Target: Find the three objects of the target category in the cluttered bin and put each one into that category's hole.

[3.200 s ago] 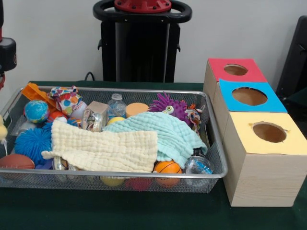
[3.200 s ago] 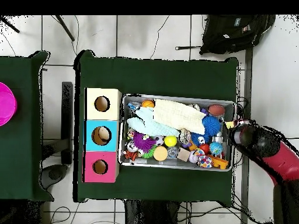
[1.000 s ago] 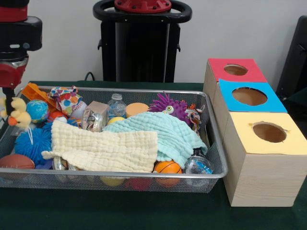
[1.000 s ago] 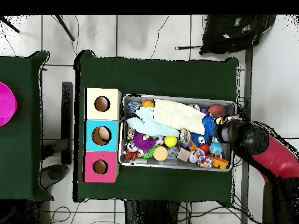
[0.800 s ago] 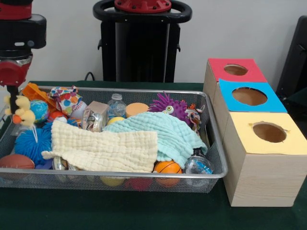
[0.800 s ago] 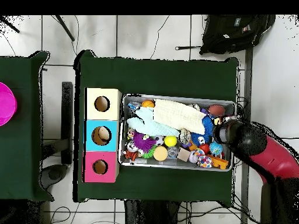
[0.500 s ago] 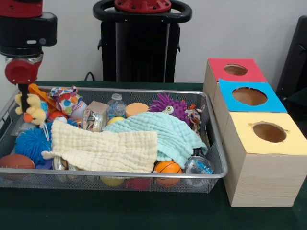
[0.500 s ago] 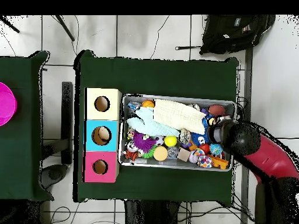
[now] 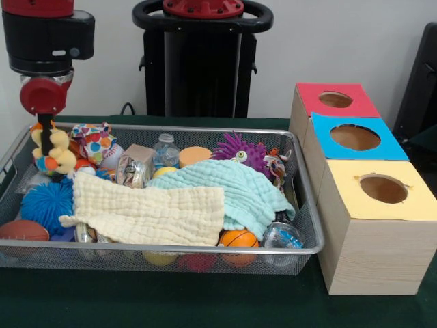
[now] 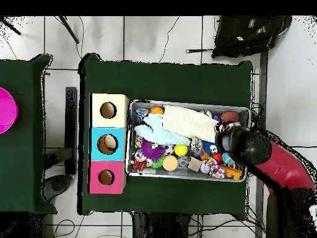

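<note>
Yellow plush duck with an orange beak hangs at the left end of the silver wire-mesh bin, low among the toys there and clamped in the gripper, whose thin black fingers are closed against it below the red and black arm. Just right of the duck lies a multicoloured polka-dot cloth. A spiky blue ball sits below it, near the front left. A pale yellow muslin cloth and a mint green muslin cloth cover the bin's middle. Right of the bin stand three wooden boxes, each with a round hole: yellow-topped nearest, blue-topped in the middle, red-topped farthest.
</note>
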